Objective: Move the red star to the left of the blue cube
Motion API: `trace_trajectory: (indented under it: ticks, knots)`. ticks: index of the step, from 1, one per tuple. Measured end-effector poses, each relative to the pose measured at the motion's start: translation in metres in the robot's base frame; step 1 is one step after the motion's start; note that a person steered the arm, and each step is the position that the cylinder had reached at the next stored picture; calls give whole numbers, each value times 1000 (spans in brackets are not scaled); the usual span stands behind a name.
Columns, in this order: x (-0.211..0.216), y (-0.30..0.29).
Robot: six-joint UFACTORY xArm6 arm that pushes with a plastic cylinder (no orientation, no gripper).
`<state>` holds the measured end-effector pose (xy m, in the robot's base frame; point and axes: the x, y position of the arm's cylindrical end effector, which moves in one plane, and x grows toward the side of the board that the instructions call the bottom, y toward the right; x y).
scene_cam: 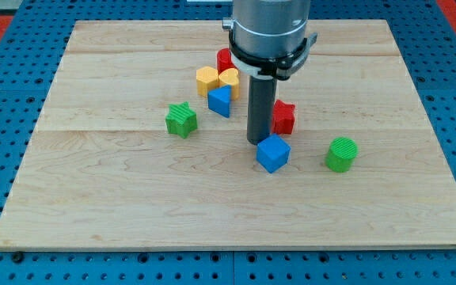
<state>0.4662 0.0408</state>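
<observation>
The red star [283, 117] sits just above the blue cube [273, 153] and slightly to the view's right of it, close enough that the two may touch — I cannot tell for certain. My tip [258, 142] stands at the cube's upper-left corner, hard against the star's left flank; the rod hides part of the star. There are no jaws on the rod to open or close — it is a plain dark cylinder, and it holds nothing.

By my reading the step in hand is the approach: the star is not yet left of the cube. The next move calls for getting round to the star's right side, then sweeping it leftward above the cube and down beside the cube's left face (without nudging the cube along).

Every block looks like matte plastic. Up and left of the cube lie a blue triangular block [220, 100], a yellow hexagonal block, a yellow heart-shaped block, and a red block [225, 59] half hidden. Further left is a green star [181, 119]; right of the cube, a green cylinder [341, 154]. All rest on a pale, smooth-grained wooden board [117, 198].
</observation>
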Motion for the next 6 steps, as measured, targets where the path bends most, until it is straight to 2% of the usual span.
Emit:
trace_trajectory:
  ticks: [1, 2, 3, 4, 5, 6]
  knots:
    - [-10, 6]
    - [-25, -16]
    - [-38, 1]
    - [-29, 25]
    - [-67, -3]
    - [-112, 4]
